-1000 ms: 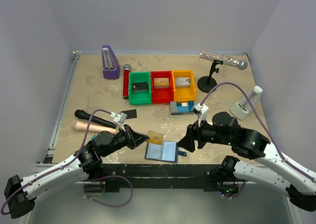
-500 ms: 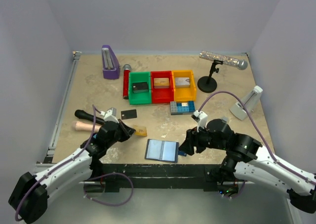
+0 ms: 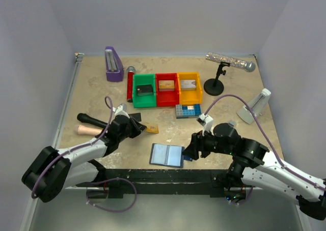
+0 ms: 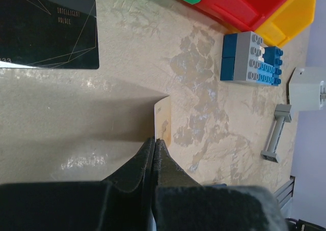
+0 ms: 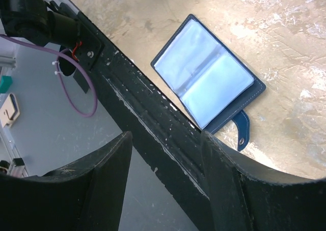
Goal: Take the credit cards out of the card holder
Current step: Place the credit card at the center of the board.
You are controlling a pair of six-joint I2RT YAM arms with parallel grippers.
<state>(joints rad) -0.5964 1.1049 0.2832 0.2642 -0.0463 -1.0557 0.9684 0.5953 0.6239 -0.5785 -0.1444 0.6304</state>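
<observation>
The left fingers (image 4: 155, 150) are pinched tight on one short edge of the gold-tan card (image 4: 162, 120), low over the counter (image 4: 214, 104) near the black card (image 4: 48, 30), which lies flat. The right fingers (image 3: 190, 149) stand wide apart with nothing in them, well above the counter near the card holder (image 5: 206, 81), spread open at the counter's near edge. The cards look light, stiff and slick, best taken by an edge; the holder seems soft and likely to slide
</observation>
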